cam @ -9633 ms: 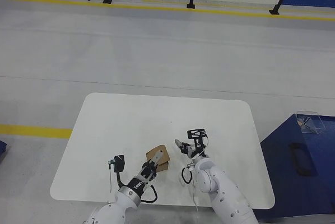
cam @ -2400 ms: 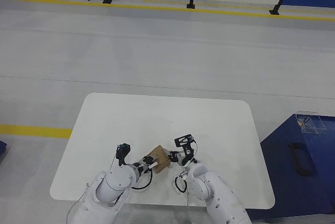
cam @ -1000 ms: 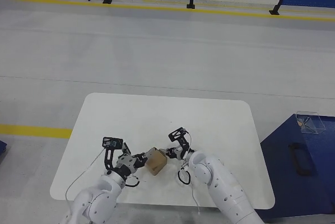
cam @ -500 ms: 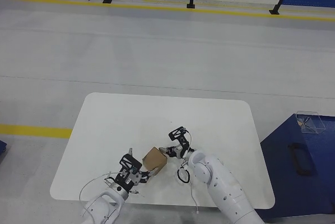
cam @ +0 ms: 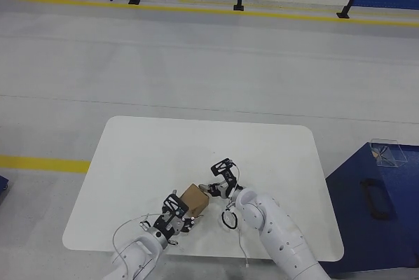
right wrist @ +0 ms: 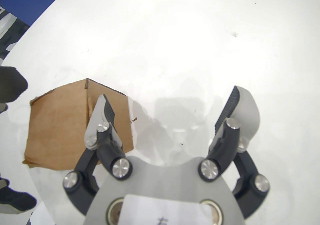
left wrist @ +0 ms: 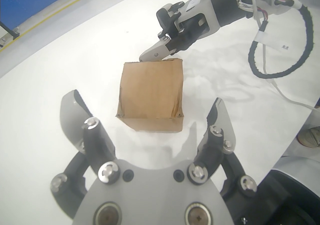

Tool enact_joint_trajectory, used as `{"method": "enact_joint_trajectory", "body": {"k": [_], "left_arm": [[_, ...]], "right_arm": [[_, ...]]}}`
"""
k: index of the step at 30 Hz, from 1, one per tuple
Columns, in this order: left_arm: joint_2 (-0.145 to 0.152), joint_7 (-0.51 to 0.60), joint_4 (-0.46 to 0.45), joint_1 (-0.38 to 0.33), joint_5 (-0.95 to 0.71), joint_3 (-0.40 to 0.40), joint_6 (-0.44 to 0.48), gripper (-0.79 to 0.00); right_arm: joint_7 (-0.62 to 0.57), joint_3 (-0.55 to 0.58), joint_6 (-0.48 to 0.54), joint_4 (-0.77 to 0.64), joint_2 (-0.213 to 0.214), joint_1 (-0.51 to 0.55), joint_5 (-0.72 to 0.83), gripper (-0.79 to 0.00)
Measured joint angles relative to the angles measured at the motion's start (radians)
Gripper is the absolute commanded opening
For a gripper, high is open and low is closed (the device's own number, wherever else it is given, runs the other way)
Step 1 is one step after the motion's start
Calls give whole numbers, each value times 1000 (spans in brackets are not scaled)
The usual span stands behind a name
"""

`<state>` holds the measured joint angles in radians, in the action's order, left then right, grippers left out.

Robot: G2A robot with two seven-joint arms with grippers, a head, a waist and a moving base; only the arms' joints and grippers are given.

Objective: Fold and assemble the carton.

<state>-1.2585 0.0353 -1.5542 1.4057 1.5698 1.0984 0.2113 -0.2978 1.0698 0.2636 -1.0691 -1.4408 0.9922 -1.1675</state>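
Carton (cam: pixel 194 199) sits on the table (cam: pixel 195 140), near its front edge and approx. mid-width. It is a small brown corrugated cube, closed on the faces that show, w/ frayed seams along the corners nearest the left wrist cam. L gripper (left wrist: pixel 146 111) is released, jaws spread wide. The carton lies just ahead of and between them w/ no contact on either side. R gripper (right wrist: pixel 172 101) is also unclenched and holds nothing. One jaw tip rests against the carton's far upper edge, the other hangs over bare table. Handling est.: very light, so it will likely skid on the smooth top under any one-sided push and needs bracing from the opp. side. Panels are stiff across the flutes but hinge freely at the creases. Walls prob. buckle under a hard pinch, and the torn corner seams look weak. Best hold, by judgement: a light squeeze across two opp. side walls, low and close to the folded corners where the board is doubled. Avoid mid-panel and loose flap edges. Whether the bottom flaps are locked cannot be told.
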Motion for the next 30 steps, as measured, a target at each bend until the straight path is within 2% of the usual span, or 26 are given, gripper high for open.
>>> {"method": "enact_joint_trajectory", "body": {"k": [8,9,13,14,15,16,22,30], "left_arm": [[-13,10,70,-51,-28,-30,-15,-249],[-13,8,72,-52,-28,-30,-15,-342],[-13,8,74,-52,-29,-24,-18,-483],[-13,12,75,-52,-31,-22,-18,-560],[-13,15,73,-52,-35,-21,-18,-693],[-13,16,71,-52,-37,-19,-17,-770],[-11,35,2,-27,-70,-3,-16,-785],[-3,205,-260,75,-113,28,-46,-785]], "right_arm": [[47,67,-52,-61,16,51,16,0],[50,76,-54,-71,19,58,18,0],[53,87,-57,-82,21,67,23,0],[53,87,-57,-82,21,66,23,0],[53,87,-57,-82,21,66,22,0],[53,87,-57,-82,21,66,22,0],[77,100,-87,-107,25,84,3,0],[125,231,-143,-313,59,234,-35,0]]}}
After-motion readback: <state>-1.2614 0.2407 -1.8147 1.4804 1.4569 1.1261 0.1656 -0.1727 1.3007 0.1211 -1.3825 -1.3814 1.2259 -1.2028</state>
